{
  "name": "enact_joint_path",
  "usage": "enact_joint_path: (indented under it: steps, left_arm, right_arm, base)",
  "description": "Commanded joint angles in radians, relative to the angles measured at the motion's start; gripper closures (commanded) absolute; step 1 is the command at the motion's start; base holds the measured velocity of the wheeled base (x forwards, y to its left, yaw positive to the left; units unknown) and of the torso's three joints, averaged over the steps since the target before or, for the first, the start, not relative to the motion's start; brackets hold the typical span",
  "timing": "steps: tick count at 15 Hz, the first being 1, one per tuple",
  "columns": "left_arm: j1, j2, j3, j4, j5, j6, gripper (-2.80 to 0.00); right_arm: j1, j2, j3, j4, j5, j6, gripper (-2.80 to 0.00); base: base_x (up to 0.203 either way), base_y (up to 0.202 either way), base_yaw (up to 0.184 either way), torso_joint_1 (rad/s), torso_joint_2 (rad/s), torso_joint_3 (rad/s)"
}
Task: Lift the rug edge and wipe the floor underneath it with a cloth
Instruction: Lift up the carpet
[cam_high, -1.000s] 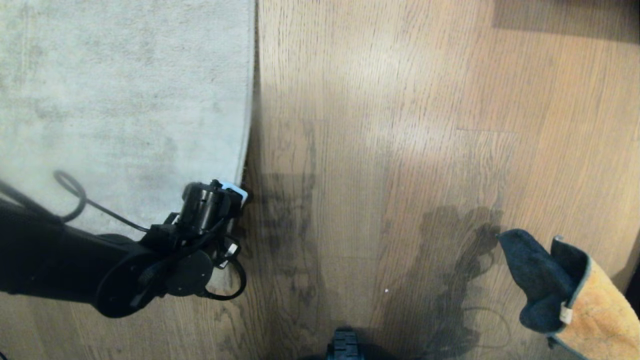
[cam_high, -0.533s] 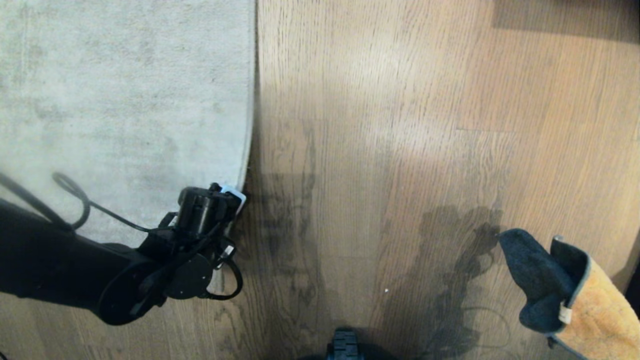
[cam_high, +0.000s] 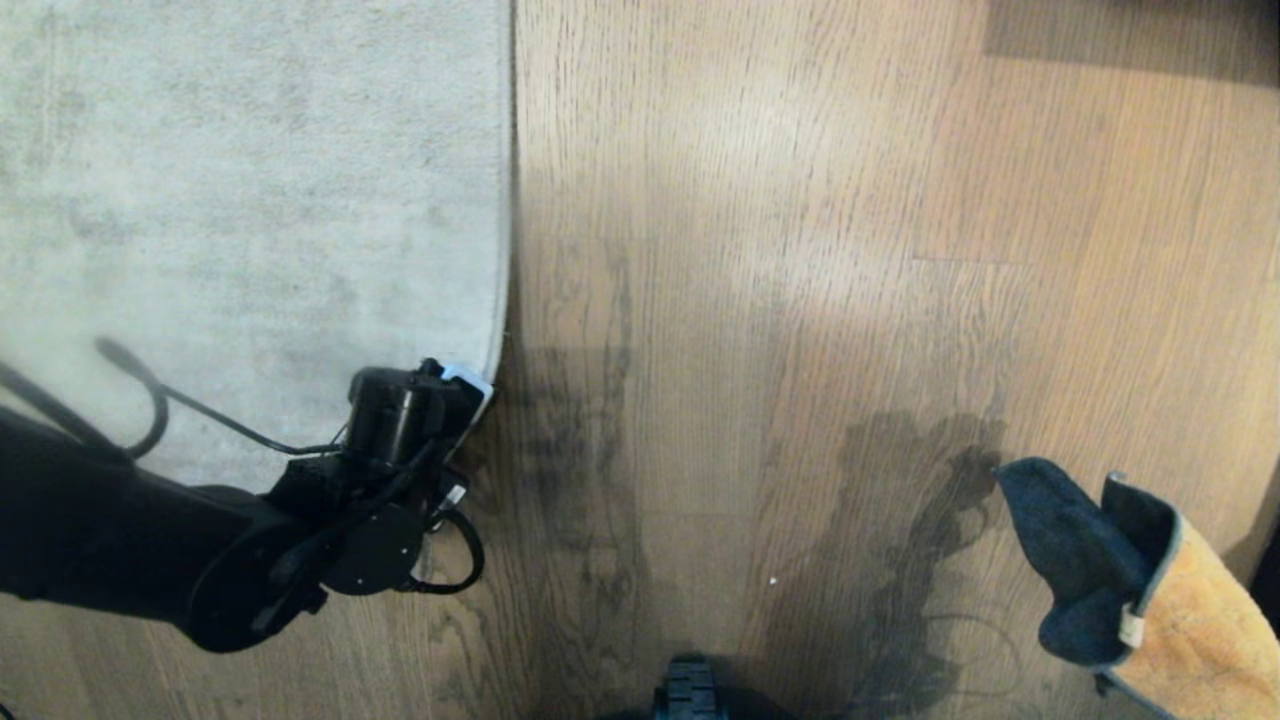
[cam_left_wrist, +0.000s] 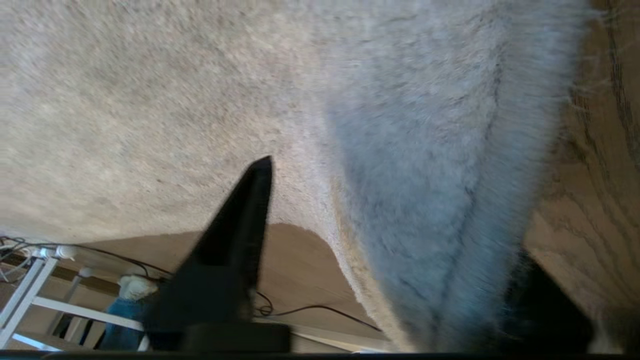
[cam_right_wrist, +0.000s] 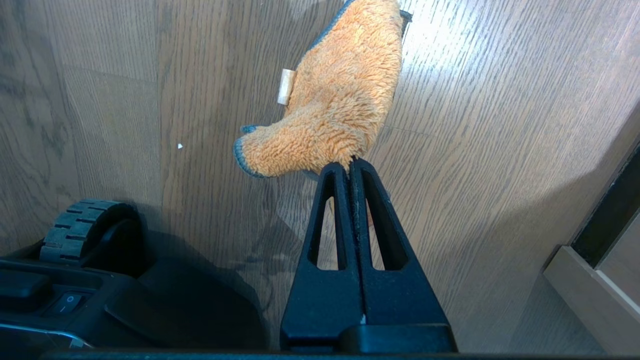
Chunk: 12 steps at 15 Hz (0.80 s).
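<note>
The pale grey rug (cam_high: 250, 180) covers the upper left, and the rug edge (cam_high: 503, 200) runs straight away from me beside the wood-plank floor (cam_high: 800, 200). My left gripper (cam_high: 468, 385) sits at the rug's near corner. In the left wrist view the left gripper (cam_left_wrist: 400, 225) is open, with the raised rug edge (cam_left_wrist: 450, 200) between one finger (cam_left_wrist: 240, 225) on the pile and a second finger mostly hidden beyond the edge. The orange cloth (cam_high: 1190, 620), dark grey on its reverse, hangs at lower right. My right gripper (cam_right_wrist: 350, 162) is shut on the cloth (cam_right_wrist: 340, 100).
My base's wheel (cam_high: 690, 690) shows at the bottom centre, and again as a wheel (cam_right_wrist: 82, 227) in the right wrist view. A wooden furniture edge (cam_right_wrist: 590, 290) stands to the right of the cloth. A white frame (cam_left_wrist: 30, 295) and cables lie beyond the rug.
My left wrist has turned a little and the gripper has edged slightly further along the rug's corner. The cloth and right arm have not moved.
</note>
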Motion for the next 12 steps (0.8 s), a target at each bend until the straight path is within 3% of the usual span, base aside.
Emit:
enact_joint_path:
  steps: [1,12]
  left_arm:
    - [-0.001,-0.010,-0.005,-0.005,0.004,0.008,0.00]
    - [-0.010,-0.073,-0.003,-0.004,0.020,0.006,0.00]
  right_arm:
    - [0.000,0.001,0.000,0.000,0.001,-0.001,0.00]
    - [0.000,0.001,0.000,0.000,0.001,-0.001,0.00]
  base:
    - [0.000,0.000,0.000,0.000,0.00,0.000]
    - [0.000,0.000,0.000,0.000,0.00,0.000]
